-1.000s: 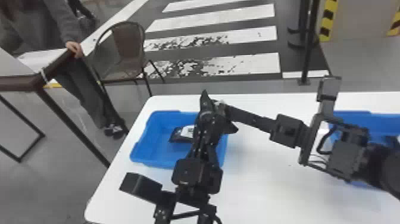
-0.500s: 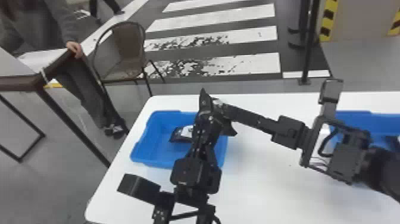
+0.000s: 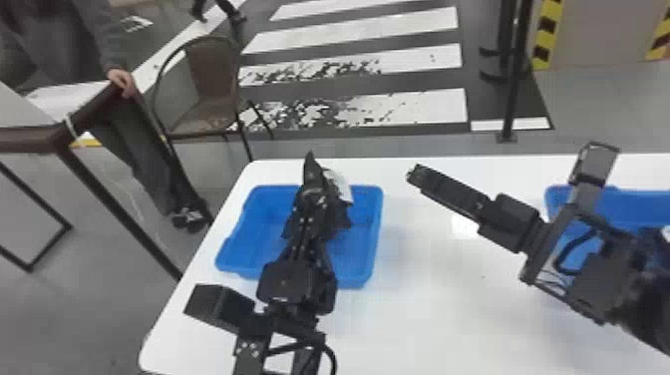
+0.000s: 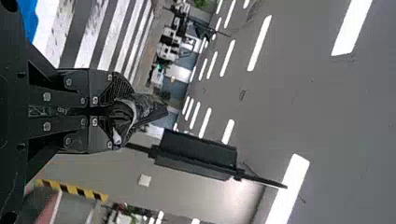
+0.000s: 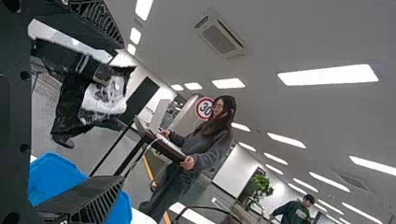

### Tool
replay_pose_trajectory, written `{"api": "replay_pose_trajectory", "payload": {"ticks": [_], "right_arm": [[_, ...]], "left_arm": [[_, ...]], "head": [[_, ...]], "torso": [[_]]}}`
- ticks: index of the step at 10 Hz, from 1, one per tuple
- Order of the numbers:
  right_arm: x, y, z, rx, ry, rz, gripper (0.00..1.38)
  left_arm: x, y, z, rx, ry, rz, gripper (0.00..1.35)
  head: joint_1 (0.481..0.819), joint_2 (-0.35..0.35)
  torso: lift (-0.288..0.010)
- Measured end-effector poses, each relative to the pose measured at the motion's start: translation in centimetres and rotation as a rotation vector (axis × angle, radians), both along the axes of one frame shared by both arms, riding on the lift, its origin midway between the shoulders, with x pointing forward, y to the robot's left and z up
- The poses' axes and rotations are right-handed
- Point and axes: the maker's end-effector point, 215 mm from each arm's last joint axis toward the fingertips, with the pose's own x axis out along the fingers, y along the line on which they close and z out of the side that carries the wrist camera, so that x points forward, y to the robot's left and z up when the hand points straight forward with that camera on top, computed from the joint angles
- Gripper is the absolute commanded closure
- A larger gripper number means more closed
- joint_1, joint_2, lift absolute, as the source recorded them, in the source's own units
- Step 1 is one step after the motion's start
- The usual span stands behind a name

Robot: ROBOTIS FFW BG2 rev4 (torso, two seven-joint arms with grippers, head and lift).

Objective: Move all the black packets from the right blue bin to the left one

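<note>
My left gripper (image 3: 315, 197) stands above the left blue bin (image 3: 376, 239) in the head view, shut on a black packet (image 3: 340, 188) with a white label. The left wrist view shows the crumpled packet (image 4: 148, 106) pinched between the tips of that gripper (image 4: 125, 112). To its right, over the table, my right gripper (image 3: 418, 174) points leftward. In the right wrist view this gripper (image 5: 122, 112) is open wide, and the held packet (image 5: 105, 100) appears beyond its fingers, apart from them. The right blue bin (image 3: 633, 204) is partly covered by the right arm, its contents hidden.
The white table (image 3: 428, 309) extends between the two bins. Behind it are a chair (image 3: 209, 85) and a black post (image 3: 513, 90). A brown-edged table (image 3: 30, 139) stands at the far left.
The right gripper has let go of the packet and drawn back to the right. The left gripper, holding the packet, has shifted left, now covering the spot where a packet lay in the left bin.
</note>
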Motion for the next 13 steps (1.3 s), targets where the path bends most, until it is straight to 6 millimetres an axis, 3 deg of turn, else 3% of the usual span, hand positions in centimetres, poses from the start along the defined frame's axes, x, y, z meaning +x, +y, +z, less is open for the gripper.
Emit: {"api": "replay_pose_trajectory", "payload": {"ticks": [3,4,5,6,8,9,11,12,13], "right_arm": [[-0.2,-1.7,-0.9,-0.011,0.004,-0.039,0.03],[-0.3,-1.7,-0.9,-0.015,0.003,-0.037,0.03],[-0.3,-1.7,-0.9,-0.017,0.001,-0.036,0.03],[-0.2,-1.8,-0.8,-0.023,-0.006,-0.04,0.03],[0.5,-3.0,-1.0,-0.051,-0.024,-0.07,0.03],[1.1,-3.9,-1.1,-0.082,-0.046,-0.096,0.03],[2.5,-6.0,-1.4,-0.151,-0.09,-0.16,0.04],[3.4,-7.4,-1.5,-0.211,-0.119,-0.213,0.03],[4.7,-9.8,-1.6,-0.295,-0.162,-0.291,0.04]], "left_arm": [[4.1,4.6,-5.0,0.312,0.09,0.095,1.16],[5.5,6.5,-6.5,0.408,0.111,0.131,0.86],[6.2,8.2,-7.2,0.464,0.117,0.162,0.31],[6.3,9.5,-7.3,0.475,0.116,0.184,0.0],[6.1,10.3,-6.8,0.449,0.097,0.203,0.0],[5.7,9.8,-6.1,0.422,0.07,0.196,0.0],[4.6,8.3,-3.8,0.359,-0.018,0.16,0.15],[3.4,8.0,-2.3,0.31,-0.063,0.157,0.17],[2.0,7.4,-0.8,0.25,-0.103,0.151,0.19]], "head": [[0.695,0.324],[0.695,0.342],[0.695,0.35],[0.695,0.35],[0.695,0.35],[0.695,0.35],[0.693,0.313],[0.688,0.295],[0.686,0.279]], "torso": [[-0.14],[-0.14],[-0.14],[-0.14],[-0.14],[-0.14],[-0.14],[-0.14],[-0.14]]}}
